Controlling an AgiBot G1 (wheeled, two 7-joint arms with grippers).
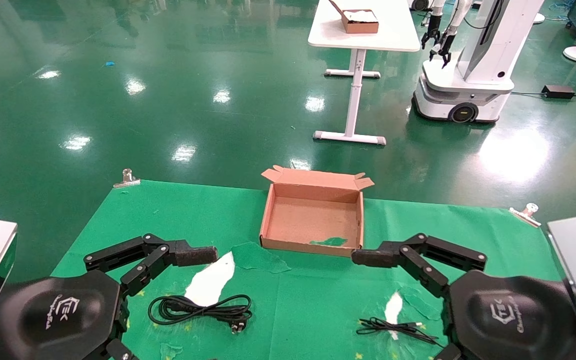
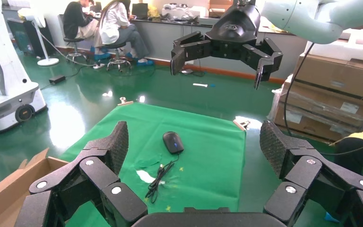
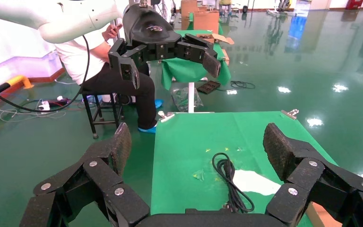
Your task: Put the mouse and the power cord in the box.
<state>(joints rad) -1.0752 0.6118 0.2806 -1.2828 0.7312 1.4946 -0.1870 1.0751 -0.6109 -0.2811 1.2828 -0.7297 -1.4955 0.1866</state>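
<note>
The open brown box (image 1: 270, 217) sits at the middle of the green cloth, lid flap folded back, a green scrap on its floor. The coiled power cord (image 1: 200, 307) lies near the front left and also shows in the right wrist view (image 3: 229, 179). The black mouse (image 2: 173, 142), its blue light up, rests at the front right; in the head view only its thin cable (image 1: 398, 330) shows, beside my right arm. My left gripper (image 1: 212, 254) hovers open left of the box. My right gripper (image 1: 357, 257) hovers open at the box's front right corner. Neither holds anything.
The cloth has white torn patches (image 1: 210, 282) and metal clips (image 1: 127, 179) at its far corners. Beyond it stand a white table (image 1: 363, 30) with a smaller brown box (image 1: 360, 22) and another robot (image 1: 468, 75). Stacked cartons (image 2: 340, 85) and seated people (image 2: 118, 23) are off to the sides.
</note>
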